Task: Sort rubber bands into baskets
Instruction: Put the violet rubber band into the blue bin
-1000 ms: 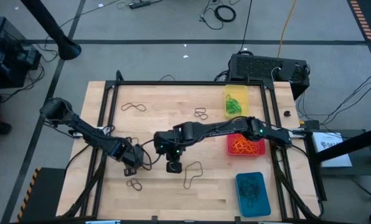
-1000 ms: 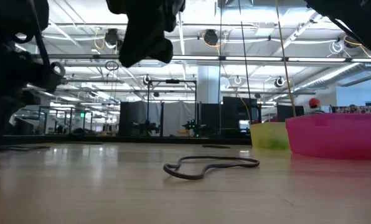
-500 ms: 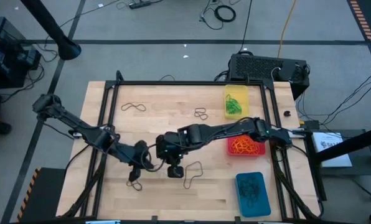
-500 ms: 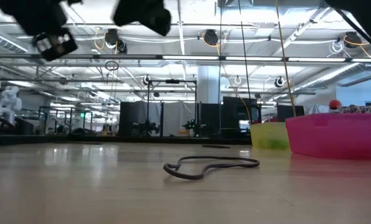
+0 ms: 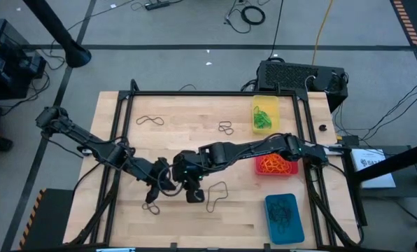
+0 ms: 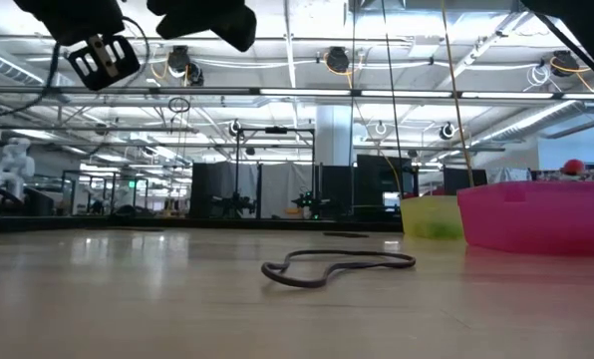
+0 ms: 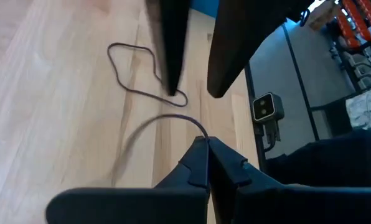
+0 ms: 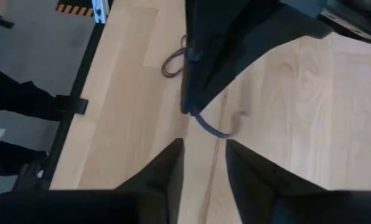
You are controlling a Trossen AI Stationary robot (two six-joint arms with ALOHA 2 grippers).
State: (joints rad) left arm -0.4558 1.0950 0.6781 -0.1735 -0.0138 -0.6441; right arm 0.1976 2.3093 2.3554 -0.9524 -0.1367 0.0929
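Note:
My left gripper (image 5: 168, 185) (image 7: 207, 144) hangs over the table's near middle, shut on a dark rubber band (image 7: 172, 118). My right gripper (image 5: 192, 194) (image 8: 203, 144) faces it closely, open, its fingers (image 7: 173, 56) just beyond the held band and not touching it. Another dark band (image 5: 217, 197) (image 6: 337, 265) lies flat on the wood to their right. A small one (image 5: 151, 206) lies near the front. Two more bands (image 5: 150, 120) (image 5: 227, 128) lie farther back. The yellow basket (image 5: 265, 105), red basket (image 5: 262, 168) and blue basket (image 5: 271, 203) stand along the right. My left gripper pinches a short stretch of the dark band (image 7: 198, 129) between its two fingertips. The fingers slant down toward the table's right. The rest of the band curves out slack from the tips (image 8: 211, 129), clear of the wood.
A black box (image 5: 299, 75) stands beyond the table's far right corner. A black frame rail (image 5: 194, 93) runs along the far edge. Bare wood lies between the grippers and the far bands.
My left gripper has risen from the table and tipped from steeply downward to a shallower slant, shifting toward the right gripper with the dark band at its tips. My right gripper has risen a little. The bands lying on the wood have stayed put.

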